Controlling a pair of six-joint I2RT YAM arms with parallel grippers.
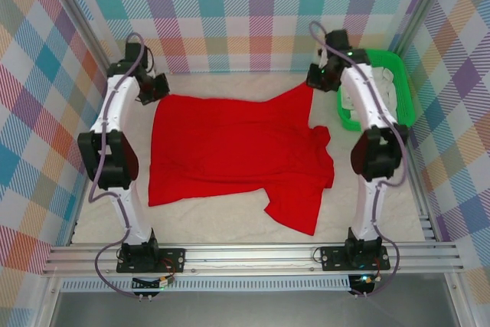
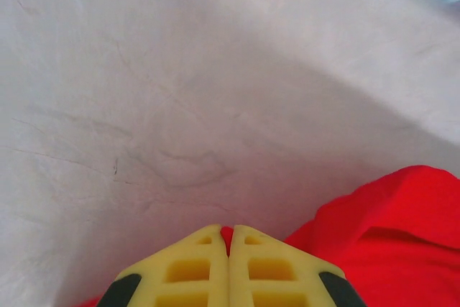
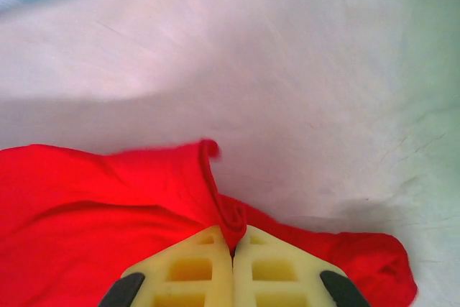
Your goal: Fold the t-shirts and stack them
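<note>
A bright red t-shirt (image 1: 230, 151) lies spread on the white cloth-covered table, plain side up, one sleeve trailing toward the near edge. My left gripper (image 1: 157, 88) sits at the shirt's far left corner. In the left wrist view its yellow fingers (image 2: 188, 267) are shut with a sliver of red cloth (image 2: 227, 235) pinched between the tips. My right gripper (image 1: 316, 80) is at the far right corner. The right wrist view shows its gripper (image 3: 233, 239) shut on a bunched fold of the red t-shirt (image 3: 86, 206).
A green basket (image 1: 402, 86) holding white cloth stands at the back right, close beside the right arm. Plaid walls close in the table on three sides. A metal rail (image 1: 245, 254) runs along the near edge.
</note>
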